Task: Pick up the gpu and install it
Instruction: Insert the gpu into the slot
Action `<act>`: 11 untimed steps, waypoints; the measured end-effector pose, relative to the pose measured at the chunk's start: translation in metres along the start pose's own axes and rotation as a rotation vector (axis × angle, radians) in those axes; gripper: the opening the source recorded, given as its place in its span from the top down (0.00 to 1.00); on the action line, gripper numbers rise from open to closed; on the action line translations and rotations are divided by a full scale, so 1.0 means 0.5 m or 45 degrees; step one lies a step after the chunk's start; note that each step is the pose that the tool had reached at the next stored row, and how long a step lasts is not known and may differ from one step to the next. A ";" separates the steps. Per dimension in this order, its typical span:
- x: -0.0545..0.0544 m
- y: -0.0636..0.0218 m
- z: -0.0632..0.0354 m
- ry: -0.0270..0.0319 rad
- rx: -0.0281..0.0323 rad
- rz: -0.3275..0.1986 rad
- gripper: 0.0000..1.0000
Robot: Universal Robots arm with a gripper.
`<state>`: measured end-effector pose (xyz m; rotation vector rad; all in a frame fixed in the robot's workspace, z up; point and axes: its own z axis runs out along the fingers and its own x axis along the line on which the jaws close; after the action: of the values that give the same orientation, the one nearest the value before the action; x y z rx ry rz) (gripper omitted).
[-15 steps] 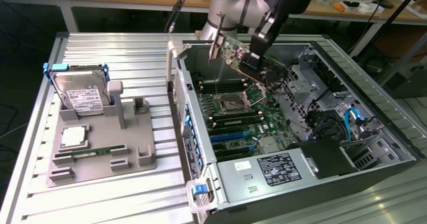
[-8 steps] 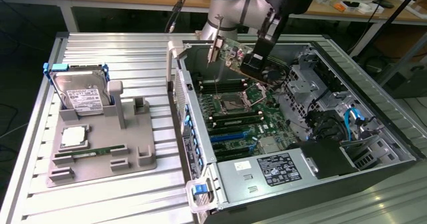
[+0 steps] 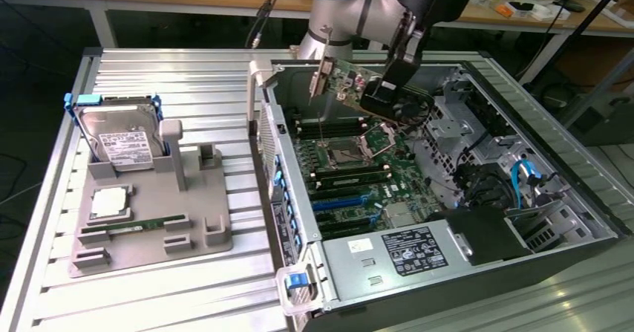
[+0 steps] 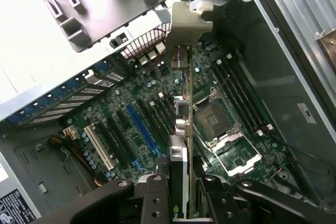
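The gpu (image 3: pixel 345 82) is a dark card with a silver bracket (image 3: pixel 322 76) at one end. It hangs tilted in the air over the back part of the open computer case (image 3: pixel 554 191), above the motherboard (image 3: pixel 347 165). My gripper (image 3: pixel 384 94) is shut on the card's end opposite the bracket. In the wrist view the gpu (image 4: pixel 185 129) appears edge-on between my gripper (image 4: pixel 181 184) fingers, its bracket (image 4: pixel 186 22) pointing away. The blue expansion slot (image 4: pixel 142 127) lies on the board beside the card's line, apart from it.
A grey fixture (image 3: pixel 208 235) on the slatted table holds a silver hard drive (image 3: pixel 124 142), a processor (image 3: pixel 109 202) and a green memory stick (image 3: pixel 134 228). Inside the case are the power supply (image 3: pixel 406 254), blue cables (image 3: pixel 523 176) and the open processor socket (image 4: pixel 215 116).
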<state>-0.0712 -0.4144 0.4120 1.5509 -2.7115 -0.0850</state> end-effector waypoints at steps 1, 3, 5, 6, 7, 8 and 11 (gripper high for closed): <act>-0.001 -0.002 0.000 0.0003 -0.0001 -0.003 0.73; -0.004 -0.007 0.000 0.0008 -0.0003 -0.016 0.73; -0.006 -0.010 -0.001 0.0014 -0.0013 -0.044 0.73; -0.006 -0.011 -0.001 0.0009 -0.0022 -0.057 0.73; -0.008 -0.014 -0.001 -0.0006 -0.0034 -0.069 0.73; -0.009 -0.016 -0.001 -0.0007 -0.0041 -0.079 0.73; -0.013 -0.022 -0.001 0.0004 -0.0057 -0.131 0.73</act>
<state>-0.0582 -0.4145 0.4120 1.6888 -2.6280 -0.0920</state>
